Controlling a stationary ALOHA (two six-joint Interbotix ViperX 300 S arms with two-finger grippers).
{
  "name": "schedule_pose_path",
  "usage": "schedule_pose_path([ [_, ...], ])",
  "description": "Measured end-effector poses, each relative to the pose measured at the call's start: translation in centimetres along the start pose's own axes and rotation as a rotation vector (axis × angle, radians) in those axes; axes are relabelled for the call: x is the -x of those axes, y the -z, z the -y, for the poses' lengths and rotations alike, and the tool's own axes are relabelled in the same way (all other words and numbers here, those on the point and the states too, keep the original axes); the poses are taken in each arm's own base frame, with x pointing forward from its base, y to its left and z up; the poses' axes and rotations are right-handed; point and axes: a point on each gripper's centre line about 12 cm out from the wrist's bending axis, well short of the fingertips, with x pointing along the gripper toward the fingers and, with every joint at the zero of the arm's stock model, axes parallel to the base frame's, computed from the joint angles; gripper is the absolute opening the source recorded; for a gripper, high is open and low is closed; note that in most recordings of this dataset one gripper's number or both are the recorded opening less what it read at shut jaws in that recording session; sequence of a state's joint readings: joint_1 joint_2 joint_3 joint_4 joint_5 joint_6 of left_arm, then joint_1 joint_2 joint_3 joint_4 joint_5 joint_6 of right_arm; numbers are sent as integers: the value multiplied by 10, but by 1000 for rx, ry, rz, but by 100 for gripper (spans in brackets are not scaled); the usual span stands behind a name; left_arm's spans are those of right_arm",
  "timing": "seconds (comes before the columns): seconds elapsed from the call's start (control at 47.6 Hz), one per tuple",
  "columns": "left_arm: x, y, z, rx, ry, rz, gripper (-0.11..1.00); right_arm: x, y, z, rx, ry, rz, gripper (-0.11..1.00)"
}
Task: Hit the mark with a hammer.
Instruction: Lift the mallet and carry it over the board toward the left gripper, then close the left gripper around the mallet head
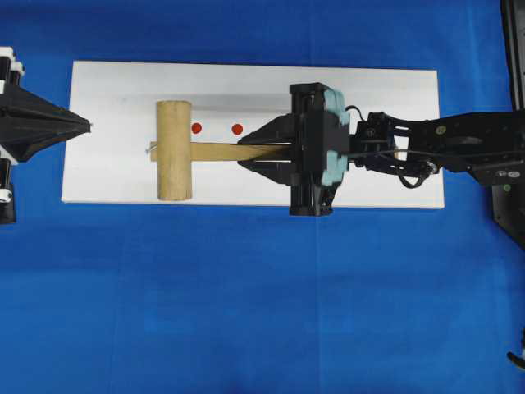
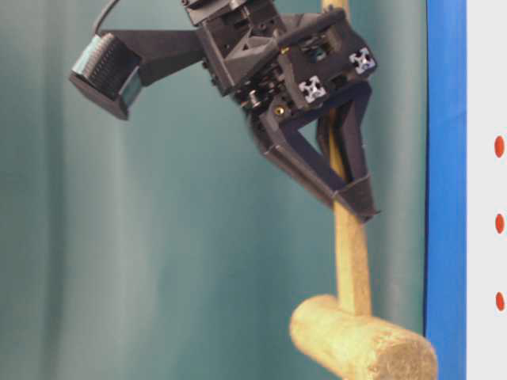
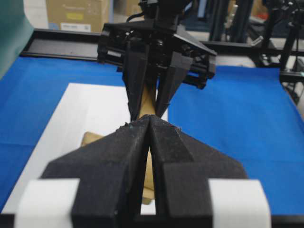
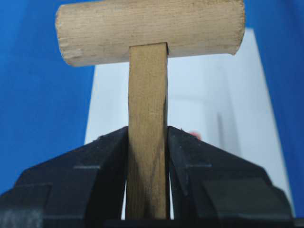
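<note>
Overhead view first: the right gripper [image 1: 261, 153] is clamped on the hammer [image 1: 175, 151], its two black fingers pinching the flat handle from either side. The grip sits a good way back from the head, with a bare stretch of handle between the fingertips and the head. The hammer is one piece of light wood, a thick round head and a thin handle, lying along the length of the white block [image 1: 115, 90] as seen from above. From the table-level view it's clearly up in the air, the head hanging lower than the gripper, not touching the block.

Right wrist view shows the same thing close up: two fingers tight against the handle, head sitting crosswise at the top of the frame.

Dots: the overhead shows only two red dots, just right of the hammer head, near the handle. The table-level view shows three in a row along the block's edge. The mark, the right-end dot, is hidden under the right gripper in the overhead, so I can't put a finger on it there, and I can't say which of the three in the side view it is.

The left gripper [image 1: 87, 125] is at the left end of the block, closed with its two fingers pressed together and nothing between them. It's pointed at the hammer head, well apart from it.

One blue cloth [image 1: 246, 312] covers the table under everything.
</note>
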State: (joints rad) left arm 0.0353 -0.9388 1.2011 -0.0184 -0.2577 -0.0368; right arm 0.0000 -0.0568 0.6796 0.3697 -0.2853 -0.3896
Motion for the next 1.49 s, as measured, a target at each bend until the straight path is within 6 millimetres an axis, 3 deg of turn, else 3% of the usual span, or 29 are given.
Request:
schedule_pose_path([
  [0.547,1,0,0,60,-2,2,0,1,-25,19,690,138,155,10],
  [0.715,1,-1,0,63,-2,5,0,2,-29,20,772,169,177,10],
  [1.22,-2,3,-2,106,-11,-16,1,3,-33,21,788,194,201,10],
  [1.304,-3,4,-5,118,-25,-16,13,3,-33,21,789,196,204,10],
  [1.493,-3,2,-7,185,-33,2,71,3,-33,22,792,199,204,10],
])
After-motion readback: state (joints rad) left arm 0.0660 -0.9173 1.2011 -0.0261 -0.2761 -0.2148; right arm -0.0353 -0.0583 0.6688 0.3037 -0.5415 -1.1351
